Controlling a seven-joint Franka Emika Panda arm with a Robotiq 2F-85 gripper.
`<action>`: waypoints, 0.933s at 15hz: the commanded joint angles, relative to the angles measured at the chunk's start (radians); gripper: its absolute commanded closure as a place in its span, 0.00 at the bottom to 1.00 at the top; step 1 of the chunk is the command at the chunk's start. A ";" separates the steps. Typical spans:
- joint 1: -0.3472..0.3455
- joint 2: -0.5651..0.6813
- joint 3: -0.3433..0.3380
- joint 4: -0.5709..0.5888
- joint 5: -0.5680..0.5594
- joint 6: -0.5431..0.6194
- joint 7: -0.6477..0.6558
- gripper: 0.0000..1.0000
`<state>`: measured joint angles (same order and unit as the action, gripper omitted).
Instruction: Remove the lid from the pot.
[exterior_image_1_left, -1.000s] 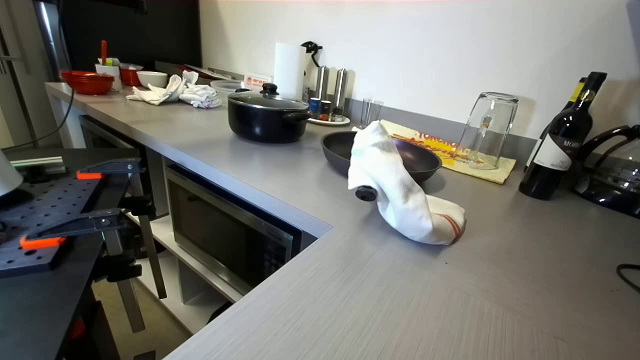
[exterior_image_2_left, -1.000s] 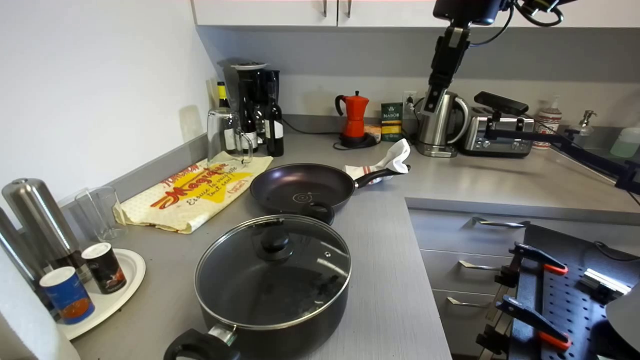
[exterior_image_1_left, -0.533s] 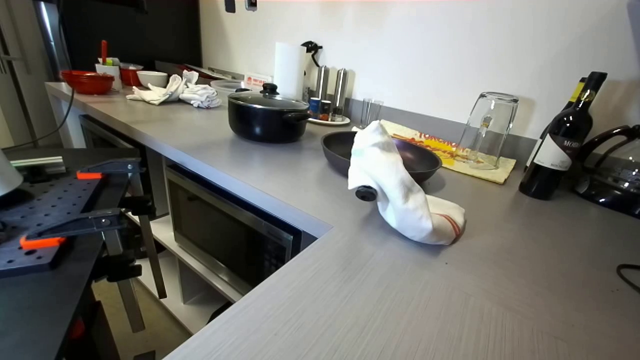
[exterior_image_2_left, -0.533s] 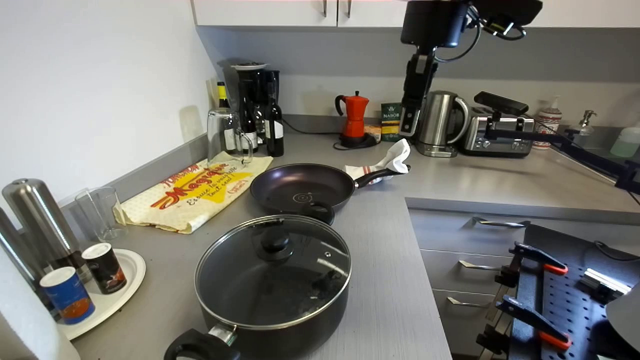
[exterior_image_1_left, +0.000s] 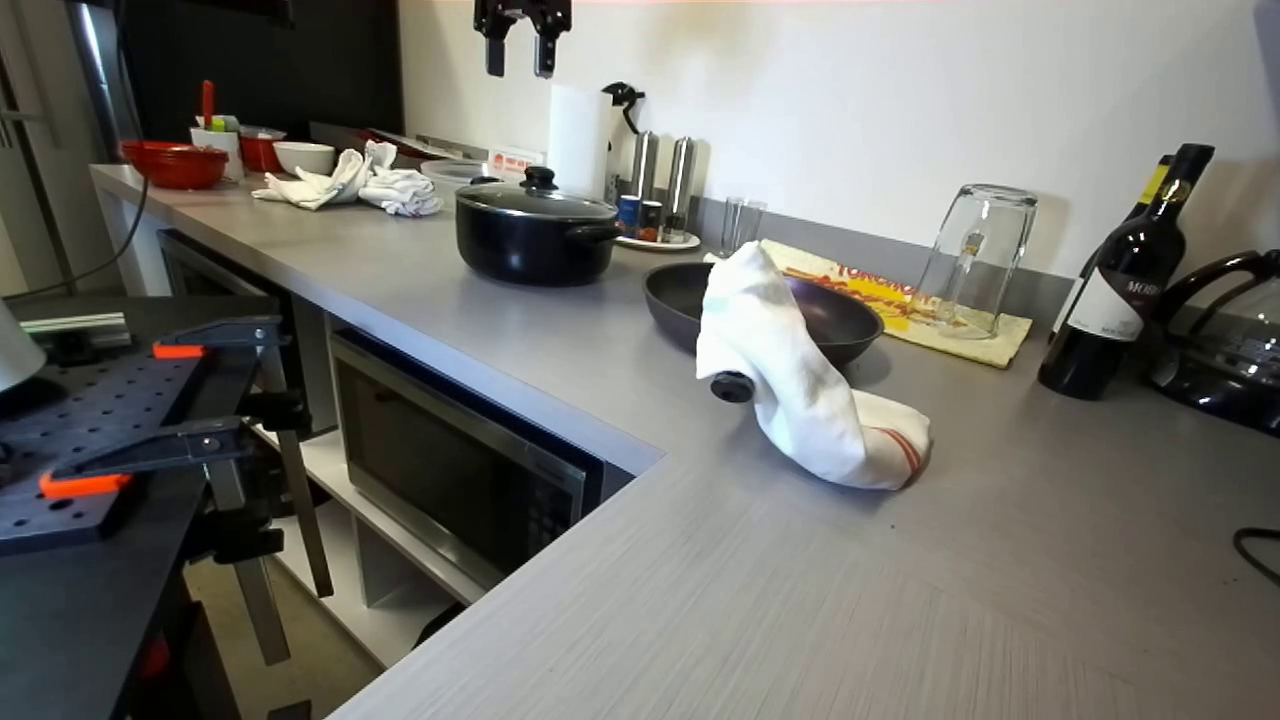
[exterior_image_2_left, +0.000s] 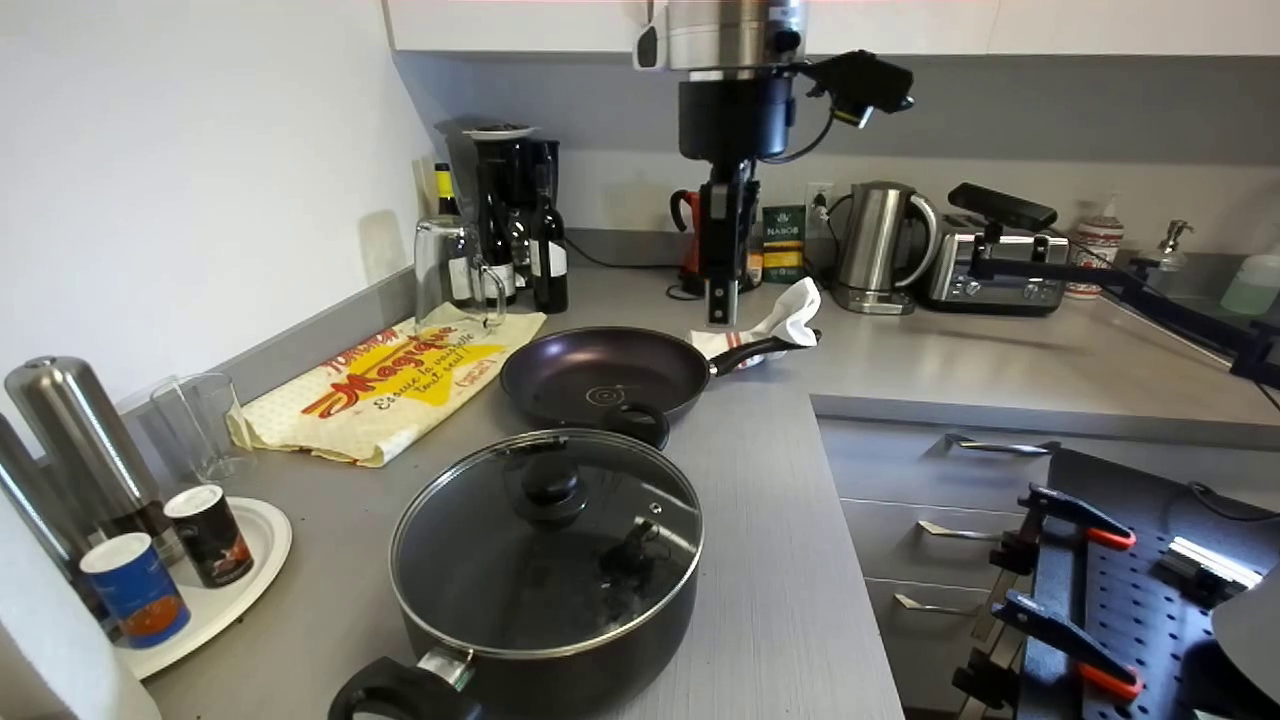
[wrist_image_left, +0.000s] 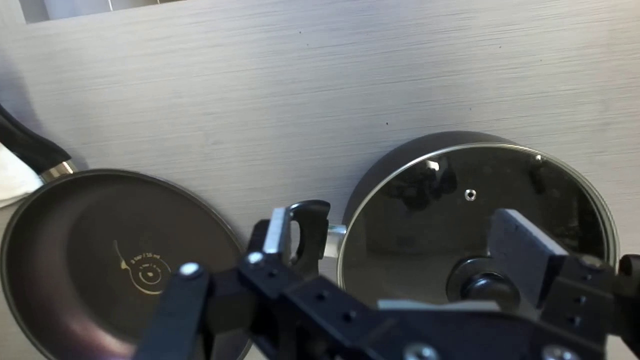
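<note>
The black pot (exterior_image_1_left: 530, 245) stands on the counter with the glass lid (exterior_image_1_left: 580, 207) on it, its dark knob up. In an exterior view the lid (exterior_image_2_left: 480, 570) covers the pot (exterior_image_2_left: 650, 650), with the knob (exterior_image_2_left: 550, 482) on top. My gripper (exterior_image_1_left: 520, 60) is open and empty, pointing down, well above the pot; it also shows in an exterior view (exterior_image_2_left: 722, 300). In the wrist view the open gripper (wrist_image_left: 399, 240) is over the lid (wrist_image_left: 400, 220). The knob (wrist_image_left: 490, 287) is near the right finger and partly hidden, and the pot's side handle (wrist_image_left: 312, 230) is by the left finger.
A frying pan (exterior_image_2_left: 605, 375) sits close beside the pot, a white towel (exterior_image_1_left: 770, 370) at its handle. A glass mug (exterior_image_1_left: 975, 260) stands on a yellow cloth (exterior_image_2_left: 390, 385). Paper towel roll (exterior_image_1_left: 578, 140), steel mills (exterior_image_2_left: 85, 440) and a plate (exterior_image_2_left: 270, 540) with cups are near the wall.
My gripper has come down and moved left in an exterior view, from near the kettle to above the frying pan's handle side. It has entered the other view from the top. Pot and lid have not moved.
</note>
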<state>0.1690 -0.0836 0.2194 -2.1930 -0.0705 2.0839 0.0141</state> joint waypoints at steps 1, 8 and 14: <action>0.022 0.175 0.010 0.182 -0.064 -0.093 0.017 0.00; 0.087 0.428 0.003 0.445 -0.123 -0.212 0.012 0.00; 0.148 0.585 0.001 0.611 -0.119 -0.292 0.004 0.00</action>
<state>0.2786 0.4154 0.2283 -1.6978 -0.1751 1.8619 0.0184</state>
